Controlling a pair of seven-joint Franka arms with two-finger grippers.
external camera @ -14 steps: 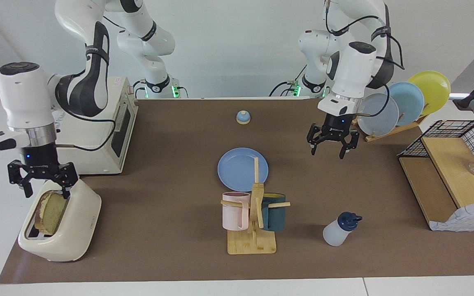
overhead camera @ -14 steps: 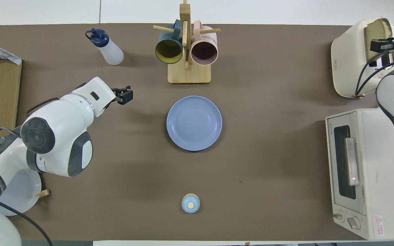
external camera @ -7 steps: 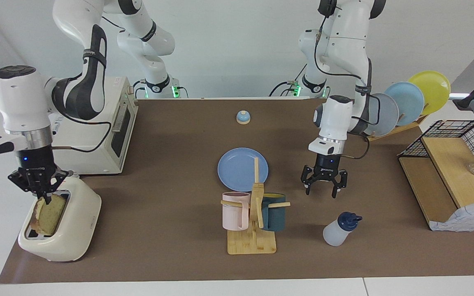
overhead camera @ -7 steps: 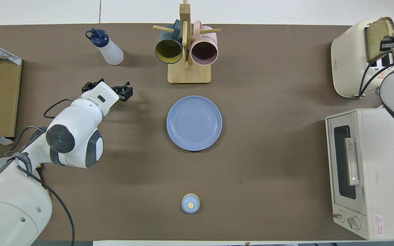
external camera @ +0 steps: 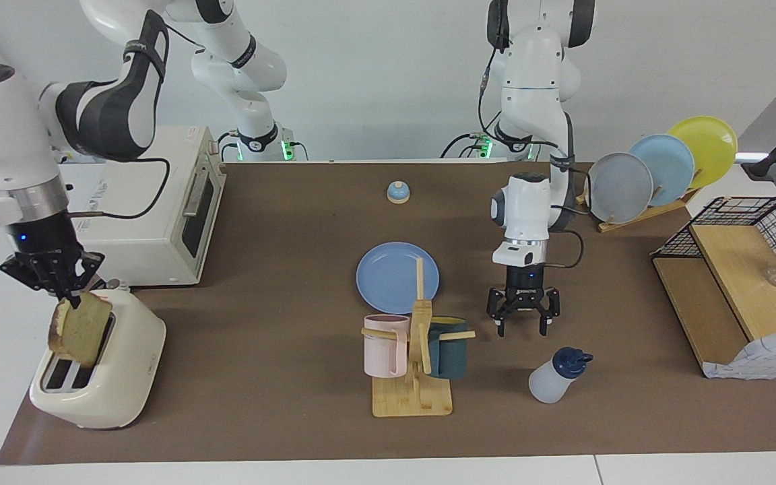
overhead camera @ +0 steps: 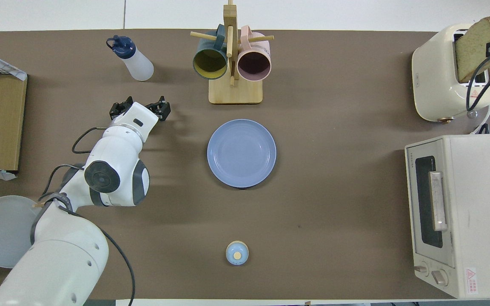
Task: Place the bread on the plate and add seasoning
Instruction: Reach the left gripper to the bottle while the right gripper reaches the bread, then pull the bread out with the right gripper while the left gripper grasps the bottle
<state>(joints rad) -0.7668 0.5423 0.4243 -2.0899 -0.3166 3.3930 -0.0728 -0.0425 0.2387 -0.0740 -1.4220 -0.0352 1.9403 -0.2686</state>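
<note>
At the right arm's end of the table, farthest from the robots, stands a cream toaster [external camera: 102,377]. Right gripper [external camera: 65,298] hangs just above its slots, fingers pinched on the top edge of the bread [external camera: 80,328]. Slice is raised, tilted, its lower corner over the slot opening; whether it touches the toaster I cannot tell. Pale speckled crumb, brown crust along one side.

Toaster oven [external camera: 166,209] sits beside the toaster, nearer the robots, door shut.

Mid-table: blue plate [external camera: 388,273], flat, nothing on it. Just farther from the robots than the plate, a wooden mug rack [external camera: 415,377] with a pink mug [external camera: 384,345] and a teal mug [external camera: 447,347] hung on its pegs. Small blue-domed bell [external camera: 397,192] near the robots' edge, well apart from the plate.

Left gripper [external camera: 523,325] points down at a slant over bare brown mat between plate and seasoning bottle [external camera: 553,377], fingers spread wide, holding nothing. It hovers above the table, near the bottle but not touching. Bottle stands upright, navy spouted cap [external camera: 571,361] uppermost, beside the mug rack toward the left arm's end.

Toward the left arm's end, near the robots: three plates upright in a wooden plate rack [external camera: 644,210], grey-blue, light blue, yellow. Wire basket [external camera: 738,215] and wooden box [external camera: 731,296] at that edge.
</note>
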